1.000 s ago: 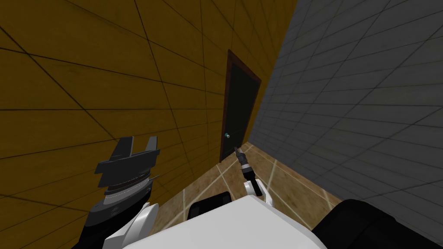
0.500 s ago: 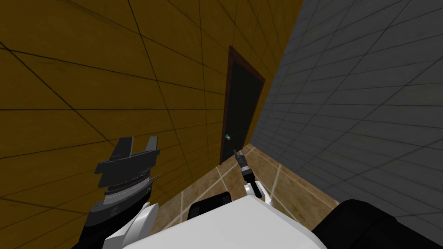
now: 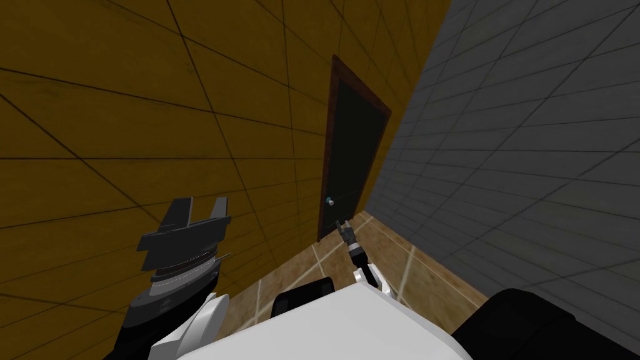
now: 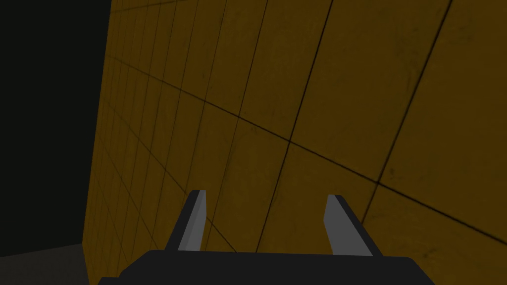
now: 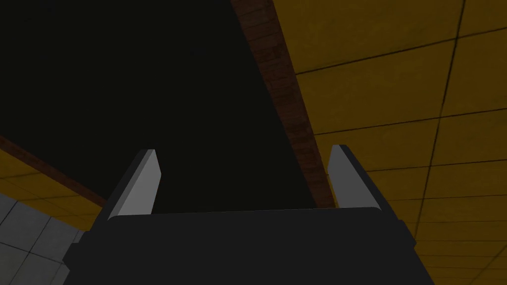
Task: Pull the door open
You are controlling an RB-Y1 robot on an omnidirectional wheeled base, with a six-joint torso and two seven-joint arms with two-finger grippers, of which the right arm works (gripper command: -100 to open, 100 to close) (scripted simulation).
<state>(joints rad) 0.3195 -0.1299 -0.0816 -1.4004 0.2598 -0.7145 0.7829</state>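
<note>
Mustard-yellow tiled wall (image 3: 125,125) on the robot's left and a grey tiled wall (image 3: 531,156) on its right close to a corner above a tan tiled floor (image 3: 387,250) crossed by pale grout lines. Set in the yellow wall, close to that corner, the flat, nearly black door (image 3: 353,156) lies flush inside its reddish-brown frame (image 3: 330,125). A small, round, pale blue-green knob (image 3: 329,201) sits on the door's edge nearest the robot, just beside the frame.

The right gripper (image 3: 341,224) is stretched forward on a slim grey and dark forearm above the floor. In the head view its tip is just below the knob, near it but apart from it. The right wrist view shows its two light grey blade fingers (image 5: 143,180) standing wide apart with nothing between them. They point at the dark door panel, and the brown frame runs slantwise past one finger, with yellow tiles beyond it.

The left gripper (image 3: 201,212) is raised close to the head camera on the robot's left, beside the yellow wall and well apart from the door. Its fingers (image 4: 194,222) are likewise spread wide and hold nothing.
</note>
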